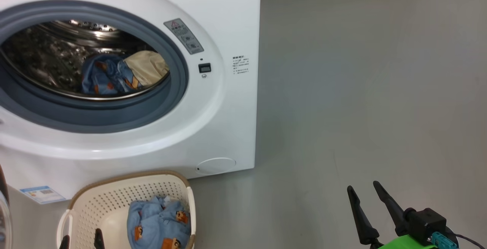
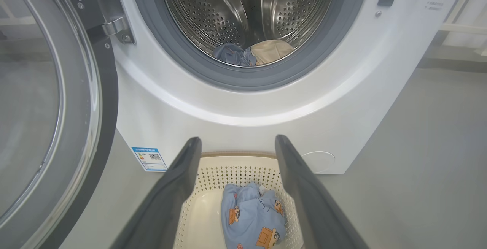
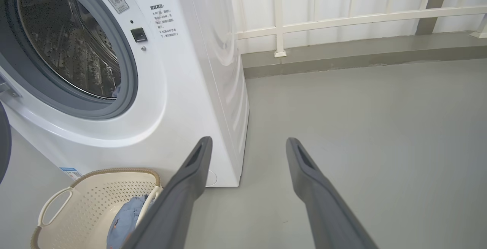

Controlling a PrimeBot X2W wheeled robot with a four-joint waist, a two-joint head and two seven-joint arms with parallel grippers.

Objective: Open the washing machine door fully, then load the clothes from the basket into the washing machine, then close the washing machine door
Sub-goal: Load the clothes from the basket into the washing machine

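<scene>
Both jaws spread wide, nothing held. L gripper [image 2: 237,139] hangs over the basket [image 2: 236,171], which sits on the floor just in front of the washing machine [image 1: 228,21]. R gripper [image 1: 363,186] sits over bare floor, well to the right. Washing machine door [image 2: 108,104] is swung open on the left. Some clothes [image 1: 114,74] lie in the drum [image 2: 228,9], at the near lip. One blue bundle [image 2: 253,218] is left in the basket's right half.

Step now, imo: grab that bundle. It sits closer to the right finger, so shift right a bit, then drop straight down. Go deep enough to catch several folds, w/o scraping the perforated wall. Lift clear of the brown rim before swinging up. Keep off the door glass, and release past the gasket so nothing trails out.
</scene>
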